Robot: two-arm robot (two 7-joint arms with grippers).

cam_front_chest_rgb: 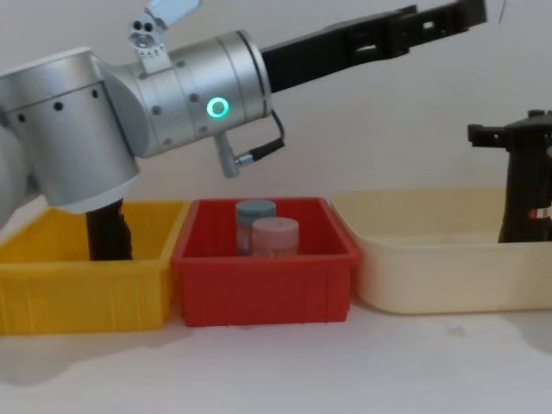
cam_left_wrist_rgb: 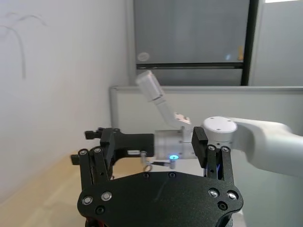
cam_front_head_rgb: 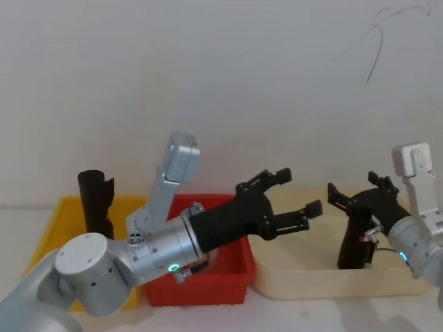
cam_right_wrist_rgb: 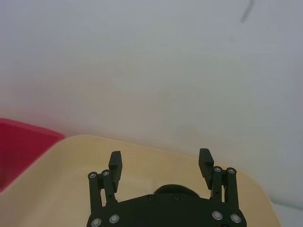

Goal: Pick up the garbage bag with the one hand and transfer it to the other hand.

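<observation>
White wall with a thin dark scribble (cam_front_head_rgb: 377,41) backs the pale table (cam_front_head_rgb: 311,311), where a yellow bin (cam_front_head_rgb: 52,228), a red bin (cam_front_head_rgb: 228,273) and a cream tray (cam_front_head_rgb: 297,277) sit in 1 row. From my head camera, my left gripper (cam_front_head_rgb: 297,192), on the green-lit arm, hangs in the air about where the red bin meets the cream tray, its jaws wide apart and holding nothing. The garbage bag (cam_front_head_rgb: 353,245) stands upright in the cream tray, with my right gripper (cam_front_head_rgb: 356,196), on the blue-lit arm, at its top. A plain black roll (cam_front_head_rgb: 95,204) stands in the yellow bin.

My left wrist camera looks past my left gripper's spread fingers (cam_left_wrist_rgb: 94,163) to my right gripper (cam_left_wrist_rgb: 106,139) farther off.

My right wrist camera shows my right gripper (cam_right_wrist_rgb: 160,163) with jaws apart and the garbage bag's rounded top (cam_right_wrist_rgb: 173,190) low between them. I cannot tell whether the pads touch it.

From my chest camera, my left gripper (cam_front_chest_rgb: 448,19) reaches high across the wall. The garbage bag (cam_front_chest_rgb: 522,203), its red-and-white label (cam_front_chest_rgb: 542,213) showing, stands at the cream tray's right end under my right gripper (cam_front_chest_rgb: 517,129). 2 capped jars (cam_front_chest_rgb: 274,235) stand in the red bin.
</observation>
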